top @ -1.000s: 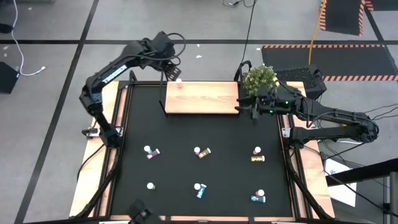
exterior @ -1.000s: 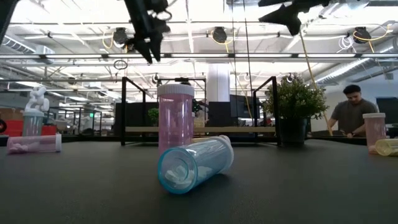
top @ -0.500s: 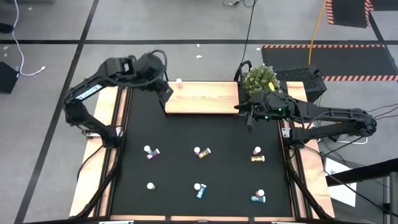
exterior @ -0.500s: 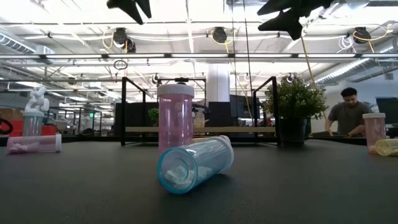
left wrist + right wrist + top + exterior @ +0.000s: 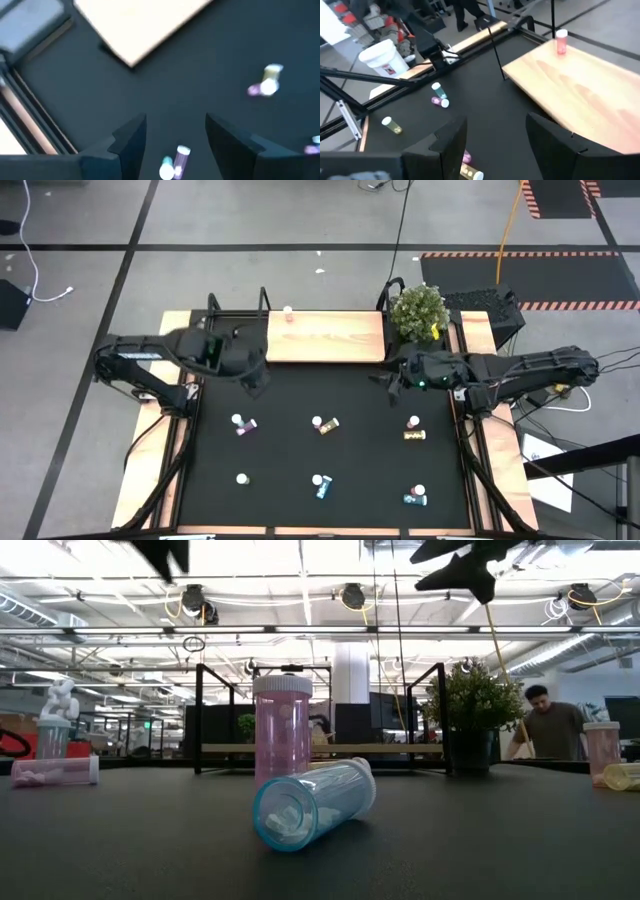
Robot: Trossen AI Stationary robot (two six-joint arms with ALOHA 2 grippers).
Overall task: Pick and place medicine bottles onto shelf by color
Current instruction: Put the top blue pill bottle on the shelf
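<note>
**One pink bottle up on the shelf, both grippers empty over the mat**

So in the high view the shelf [image 5: 325, 337] sits at the upper middle of the frame, and there's a single pink bottle [image 5: 288, 313] standing on its upper left edge. The right wrist view shows that same pink bottle [image 5: 561, 41] upright at the board's far corner.

The left gripper [image 5: 256, 383] hangs over the black mat [image 5: 300, 395] just below and left of the shelf's lower left corner. Its fingers are spread apart with nothing between them; in the left wrist view you can see bare mat in the gap, with a purple bottle [image 5: 176, 161] lying further down.

The right gripper [image 5: 388, 378] is just right of center, below the shelf's lower right corner and under the potted plant [image 5: 416, 308]. Jaws parted too, holding nothing.

The rest of the medicine bottles are loose on the lower half of the mat, in two rough rows of three pairs or singles. In the low view a teal bottle [image 5: 312, 805] lies on its side at center, touching or just in front of an upright pink one [image 5: 282, 730]. A person [image 5: 541, 724] shows in the room at the right edge.
</note>
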